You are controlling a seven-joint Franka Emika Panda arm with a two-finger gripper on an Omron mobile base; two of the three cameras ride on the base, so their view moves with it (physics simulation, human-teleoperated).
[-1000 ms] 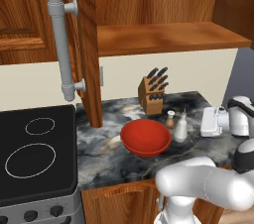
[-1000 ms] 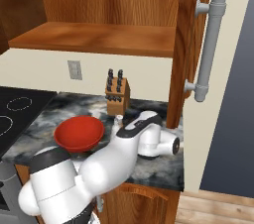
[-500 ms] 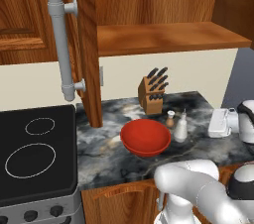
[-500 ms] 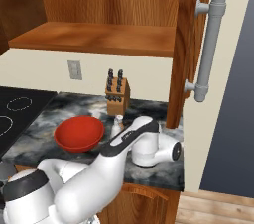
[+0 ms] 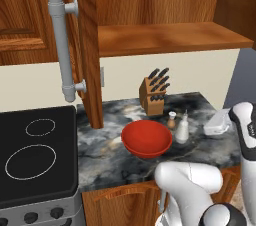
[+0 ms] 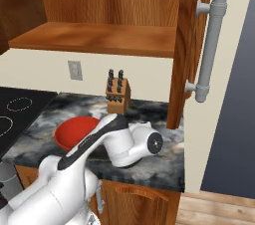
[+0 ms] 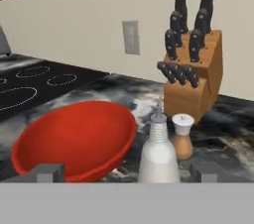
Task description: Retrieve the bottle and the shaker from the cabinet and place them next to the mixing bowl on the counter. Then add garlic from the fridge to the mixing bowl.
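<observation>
Gripper [image 7: 127, 176] nearer the front (glossy round bowl [image 7: 74, 139])

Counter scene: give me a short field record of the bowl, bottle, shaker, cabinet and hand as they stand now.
mixing bowl: red, on the marble counter, nothing visible inside
bottle: white, upright on the counter beside the bowl
shaker: small, wooden with a white cap, upright just behind the bottle
knife block: against the wall behind both
cabinet: door open, shelf bare where visible
hand: open, holding nothing, low at the counter's right end, facing the bottle
garlic: none in the bowl
</observation>
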